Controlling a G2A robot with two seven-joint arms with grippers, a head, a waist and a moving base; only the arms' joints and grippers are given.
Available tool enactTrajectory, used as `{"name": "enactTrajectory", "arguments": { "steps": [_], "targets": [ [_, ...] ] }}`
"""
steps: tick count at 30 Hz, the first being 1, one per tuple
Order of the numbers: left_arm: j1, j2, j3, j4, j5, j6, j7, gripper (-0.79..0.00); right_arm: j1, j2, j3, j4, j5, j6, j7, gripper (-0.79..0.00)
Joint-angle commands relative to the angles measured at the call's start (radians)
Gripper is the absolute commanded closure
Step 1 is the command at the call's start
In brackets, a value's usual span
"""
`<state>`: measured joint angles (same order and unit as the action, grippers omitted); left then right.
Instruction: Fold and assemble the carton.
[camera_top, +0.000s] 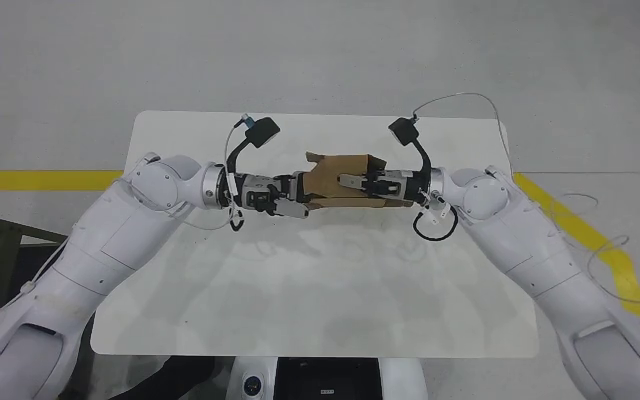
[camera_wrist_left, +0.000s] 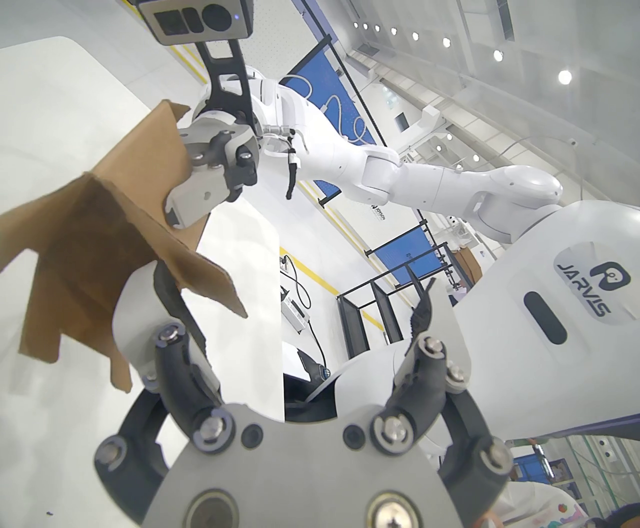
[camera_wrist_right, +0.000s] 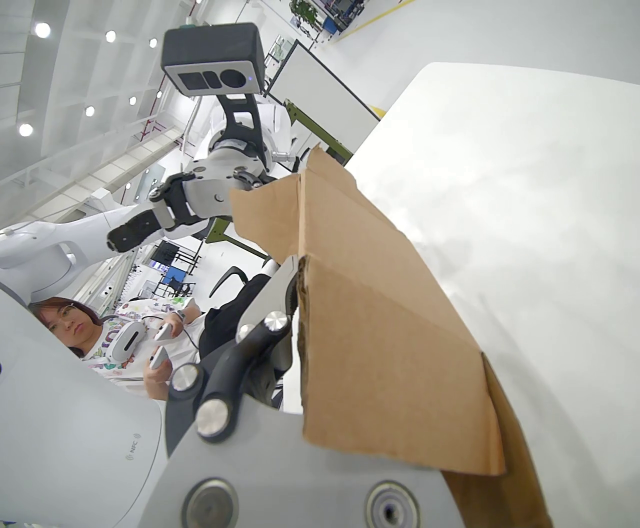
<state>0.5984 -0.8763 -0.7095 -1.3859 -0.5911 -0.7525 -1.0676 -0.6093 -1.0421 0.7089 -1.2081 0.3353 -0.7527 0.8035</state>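
Carton (camera_top: 338, 166) only half formed, sitting over the far middle of the surface (camera_top: 300, 290) between both arms, flaps loose. Right pincer (camera_top: 356, 183) is clamped on a carton wall. Left pincer (camera_wrist_left: 286, 307) is spread apart, one finger against a flap. Flap folding and closing probably still to do.

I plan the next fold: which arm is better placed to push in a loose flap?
Left, probably. The left gripper is open beside flaps of the carton; the right gripper seems clamped on it.

carton (camera_wrist_right: 380, 320) | runs past right wrist view's edge | apparently half-covers right hand (camera_top: 350, 184)
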Motion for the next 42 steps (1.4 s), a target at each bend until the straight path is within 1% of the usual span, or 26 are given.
{"name": "enactTrajectory", "arguments": {
  "steps": [1, 9, 18, 25, 32, 42],
  "targets": [
    [0.005, -0.002, -0.003, 0.005, -0.005, 0.003, -0.003, -0.785, -0.015, 0.006, 0.014, -0.025, -0.005, 0.004, 0.014, 0.0],
    [0.009, -0.011, -0.017, 0.032, -0.01, 0.012, -0.012, -0.785, -0.057, 0.011, 0.031, -0.086, -0.02, 0.034, 0.067, 0.0],
    [0.015, -0.017, -0.033, 0.028, -0.007, 0.023, -0.023, -0.785, -0.057, -0.01, 0.004, -0.11, -0.018, 0.036, 0.114, 0.0],
    [0.018, -0.021, -0.04, 0.019, -0.004, 0.033, -0.033, -0.785, -0.05, -0.024, 0.002, -0.096, -0.015, 0.031, 0.125, 0.0],
    [0.024, -0.021, -0.057, 0.021, 0.008, 0.032, -0.032, -0.785, -0.06, -0.024, 0.038, -0.074, -0.005, 0.018, 0.106, 0.0],
    [0.039, -0.021, -0.068, -0.006, 0.025, 0.037, -0.037, -0.785, -0.091, -0.022, 0.09, -0.078, -0.02, 0.015, 0.053, 0.0]
  ]
}}
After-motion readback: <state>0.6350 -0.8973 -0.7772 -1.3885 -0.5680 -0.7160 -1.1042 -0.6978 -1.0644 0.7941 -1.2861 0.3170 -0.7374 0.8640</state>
